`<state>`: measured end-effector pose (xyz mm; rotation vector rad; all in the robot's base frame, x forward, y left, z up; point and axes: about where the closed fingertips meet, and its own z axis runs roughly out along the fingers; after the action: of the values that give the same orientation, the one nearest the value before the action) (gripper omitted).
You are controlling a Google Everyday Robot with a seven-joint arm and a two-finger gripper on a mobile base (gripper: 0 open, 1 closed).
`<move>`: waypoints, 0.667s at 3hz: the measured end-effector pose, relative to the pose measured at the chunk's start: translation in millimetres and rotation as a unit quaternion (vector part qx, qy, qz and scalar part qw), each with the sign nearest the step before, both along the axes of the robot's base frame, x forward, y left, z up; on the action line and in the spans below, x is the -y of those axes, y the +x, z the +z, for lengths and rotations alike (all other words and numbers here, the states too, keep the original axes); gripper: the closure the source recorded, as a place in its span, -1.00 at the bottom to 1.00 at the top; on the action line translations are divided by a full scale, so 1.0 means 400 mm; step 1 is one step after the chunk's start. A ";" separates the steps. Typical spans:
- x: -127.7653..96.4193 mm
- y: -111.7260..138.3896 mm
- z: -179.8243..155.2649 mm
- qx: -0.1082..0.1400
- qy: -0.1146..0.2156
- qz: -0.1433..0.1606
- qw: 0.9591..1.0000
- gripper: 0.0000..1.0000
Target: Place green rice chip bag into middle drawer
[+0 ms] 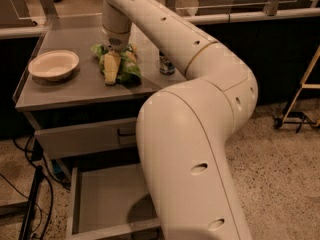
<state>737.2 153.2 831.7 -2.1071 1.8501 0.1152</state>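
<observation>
The green rice chip bag (pixel 131 70) lies crumpled on the grey counter top (pixel 75 86), towards its front middle. My gripper (pixel 112 64) is down on the bag from above, at the end of the white arm, and covers the bag's middle. The middle drawer (pixel 100 199) is pulled open low at the front; its grey tray has nothing in it and my arm's big lower link hides its right part.
A white bowl (pixel 53 64) sits at the counter's left. A blue drink can (pixel 166 64) stands just right of the bag. A closed drawer front with a dark handle (pixel 125 132) is under the counter. Cables (pixel 30 204) hang at the left; a metal stand (pixel 300 99) is at the right.
</observation>
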 end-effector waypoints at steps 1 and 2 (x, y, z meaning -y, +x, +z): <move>-0.001 0.000 0.005 0.000 0.000 0.001 1.000 0.76; 0.002 -0.009 0.046 0.009 0.013 0.003 1.000 1.00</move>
<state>733.5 152.4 850.0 -2.0905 1.8218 0.1214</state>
